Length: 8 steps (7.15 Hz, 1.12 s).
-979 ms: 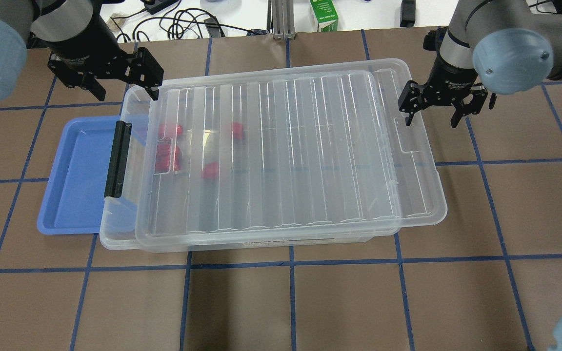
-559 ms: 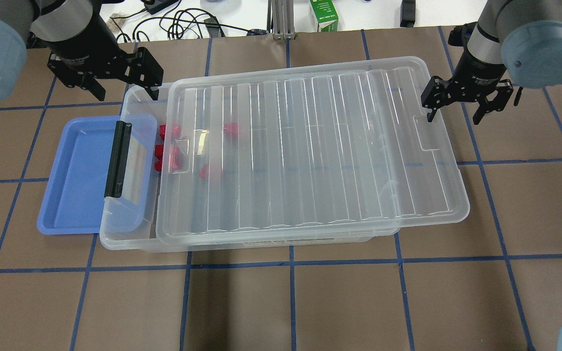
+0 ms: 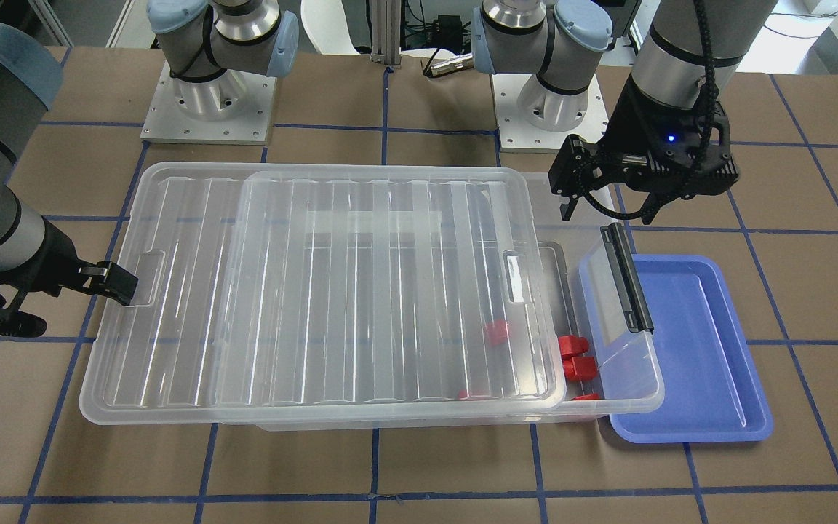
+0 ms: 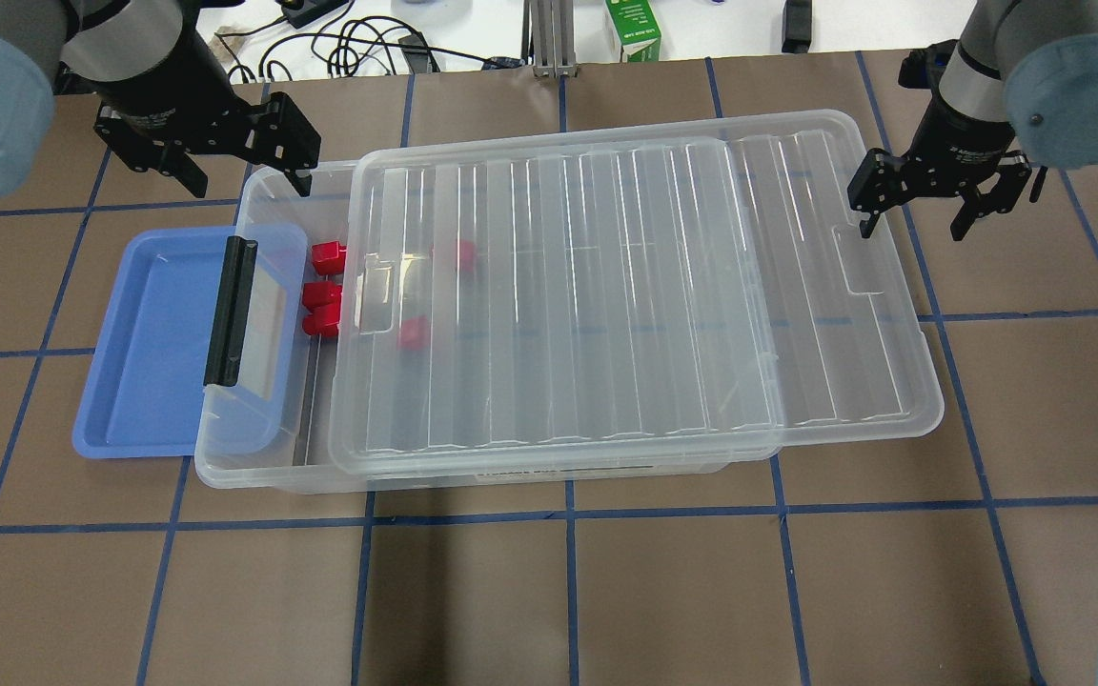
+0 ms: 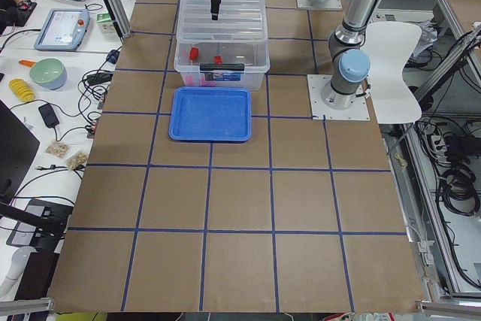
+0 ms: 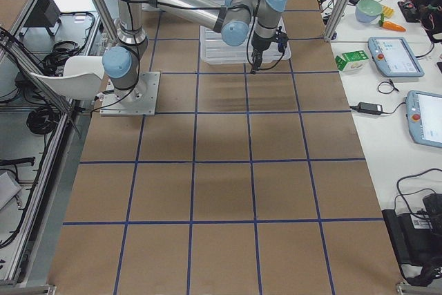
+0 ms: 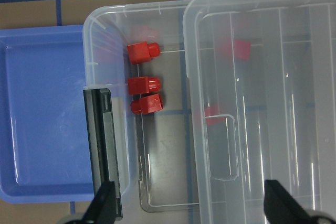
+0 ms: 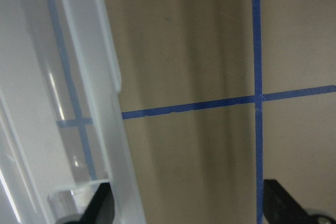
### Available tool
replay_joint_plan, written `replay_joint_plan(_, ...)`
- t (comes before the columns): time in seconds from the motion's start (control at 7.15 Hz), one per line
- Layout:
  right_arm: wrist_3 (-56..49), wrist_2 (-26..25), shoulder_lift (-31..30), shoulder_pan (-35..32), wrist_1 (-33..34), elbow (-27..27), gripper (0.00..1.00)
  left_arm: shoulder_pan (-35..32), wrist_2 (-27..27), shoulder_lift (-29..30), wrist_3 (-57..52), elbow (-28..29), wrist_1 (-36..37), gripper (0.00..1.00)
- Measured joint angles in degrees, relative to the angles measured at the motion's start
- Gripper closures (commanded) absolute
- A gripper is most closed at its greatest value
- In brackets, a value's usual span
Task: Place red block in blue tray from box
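Step in hand: access to the large clear rectangular plastic box (image 4: pixel 315 419) is being made; no block is gripped yet, so the task is judged to be at an early stage
Lid: the ribbed translucent lid (image 4: pixel 606 295) lies offset toward the robot's right, overhanging that end of the box; a strip at the latch end is uncovered
Red block: a small bright red plastic block (image 4: pixel 328 255) lies in the uncovered strip near the far wall; two like it are seen just beside it, and two more show dimly through the lid
Blue tray: the shallow periwinkle-blue plastic tray (image 4: pixel 153 353) rests on the brown gridded bench (image 4: pixel 511 591) at the box's latch end; its edge is overlapped by the flap with the black latch bar (image 4: pixel 230 310); no block is seen in it
Left end effector (image 4: pixel 251 186): held above the far corner of the uncovered end; fingers wide apart, nothing between them
Right end effector (image 4: pixel 913 227): set at the lid's far right edge; fingers apart, one seemingly against the rim, the other outside over the bench
Next move: a descent of the left end effector into the narrow gap is called for, centred on one block, clear of the lid edge and the wall; the gap could be widened first
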<state>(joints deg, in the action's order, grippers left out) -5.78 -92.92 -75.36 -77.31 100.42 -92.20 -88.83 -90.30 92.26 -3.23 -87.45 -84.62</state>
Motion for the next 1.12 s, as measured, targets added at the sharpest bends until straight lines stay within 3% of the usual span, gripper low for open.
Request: replay_joint_plan(1.12, -9.06, -1.44, -0.12, 6.27, -0.24, -0.07, 0.00, -0.35, 0.04, 0.57, 0.30, 0.00, 0.24, 0.00)
